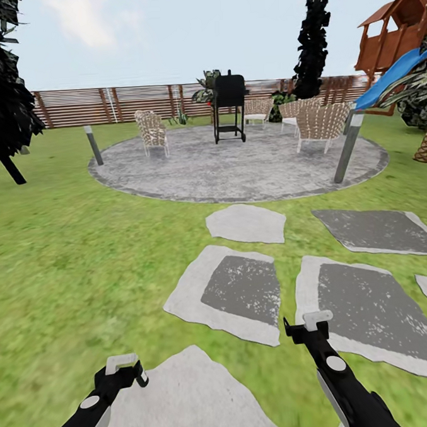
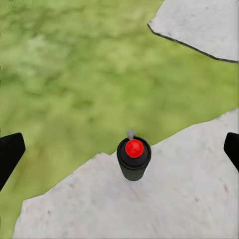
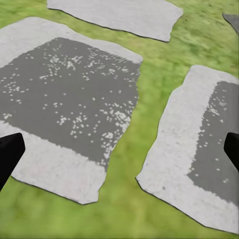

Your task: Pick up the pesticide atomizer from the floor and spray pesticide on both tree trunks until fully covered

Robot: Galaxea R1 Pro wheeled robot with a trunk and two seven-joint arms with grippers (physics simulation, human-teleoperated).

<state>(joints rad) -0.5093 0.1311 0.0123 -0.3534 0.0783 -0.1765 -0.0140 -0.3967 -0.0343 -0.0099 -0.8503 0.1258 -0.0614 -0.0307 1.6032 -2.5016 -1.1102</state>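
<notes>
We see the garden under flat, even daylight, bright throughout, with a pale hazy sky (image 1: 164,33) and no visible sun. Cast shadows are all but missing: the posts and chairs on the round paving (image 1: 236,165) leave no dark shapes, so we cannot tell where the light comes from. There is no glare. The grass (image 1: 65,260) renders as soft smeared blotches (more so in both wrist views, where it turns to a green blur), while the stone slab (image 2: 164,199) edges stay fairly crisp. In the head view the posts lean outward toward the frame's sides, a wide-angle stretch. The dark tree (image 1: 0,87) at the left edge reads as a near-black, detail-less mass.
</notes>
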